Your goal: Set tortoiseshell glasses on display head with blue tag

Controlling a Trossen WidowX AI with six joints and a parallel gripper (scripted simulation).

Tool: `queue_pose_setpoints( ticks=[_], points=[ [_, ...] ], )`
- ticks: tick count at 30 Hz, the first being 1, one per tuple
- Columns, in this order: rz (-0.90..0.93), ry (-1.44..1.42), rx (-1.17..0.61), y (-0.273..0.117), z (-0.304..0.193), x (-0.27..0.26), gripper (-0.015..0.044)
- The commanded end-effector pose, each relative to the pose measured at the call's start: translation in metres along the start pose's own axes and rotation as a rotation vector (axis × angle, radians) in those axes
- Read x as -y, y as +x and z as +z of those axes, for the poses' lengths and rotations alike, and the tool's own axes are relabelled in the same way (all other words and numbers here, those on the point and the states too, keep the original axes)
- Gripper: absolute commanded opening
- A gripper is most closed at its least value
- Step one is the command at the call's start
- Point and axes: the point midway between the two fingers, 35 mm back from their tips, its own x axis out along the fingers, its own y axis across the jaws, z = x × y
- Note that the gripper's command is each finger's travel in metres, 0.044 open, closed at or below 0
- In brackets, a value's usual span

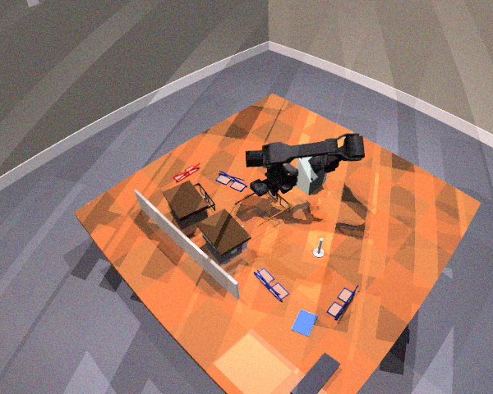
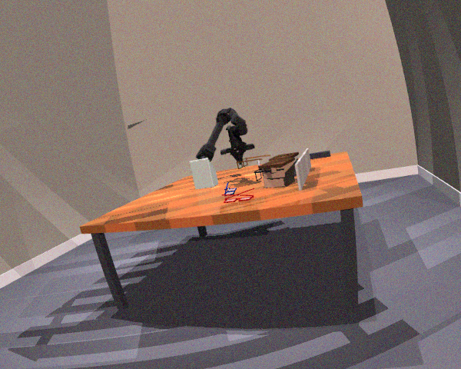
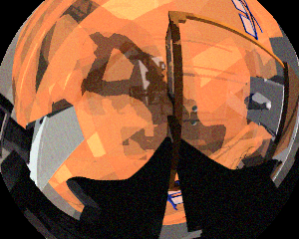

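My gripper [image 1: 274, 194] [image 2: 239, 161] [image 3: 175, 141] is shut on the front frame of the tortoiseshell glasses [image 1: 274, 216] [image 2: 258, 157] [image 3: 177, 75]. The glasses hang above the table, and their temples reach toward the heads without touching them. Two display heads with flat brown tops stand side by side. The nearer head [image 1: 224, 231] in the top view wears no glasses that I can see. The other head [image 1: 185, 199] has black glasses [image 1: 205, 197] [image 2: 258, 174] at its face. No blue tag is discernible, so I cannot tell which head bears it.
A white upright panel [image 1: 187, 244] [image 2: 303, 168] stands behind the heads. Red glasses [image 1: 187, 172] [image 2: 238, 197] and several blue glasses lie around. A pale block [image 1: 311, 182] [image 2: 203, 173] stands by the arm's base. A small post [image 1: 318, 253], a blue card [image 1: 304, 322] and a dark block [image 1: 316, 375] are also there.
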Motion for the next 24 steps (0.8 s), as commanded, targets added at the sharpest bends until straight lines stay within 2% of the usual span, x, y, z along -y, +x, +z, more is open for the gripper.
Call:
queue_pose_setpoints(
  ticks=[1, 24],
  points=[
    [0.0, 0.006, 0.006, 0.005, 0.001, -0.001, 0.0],
    [0.0, 0.005, 0.008, 0.026, 0.004, -0.001, 0.0]
  ],
)
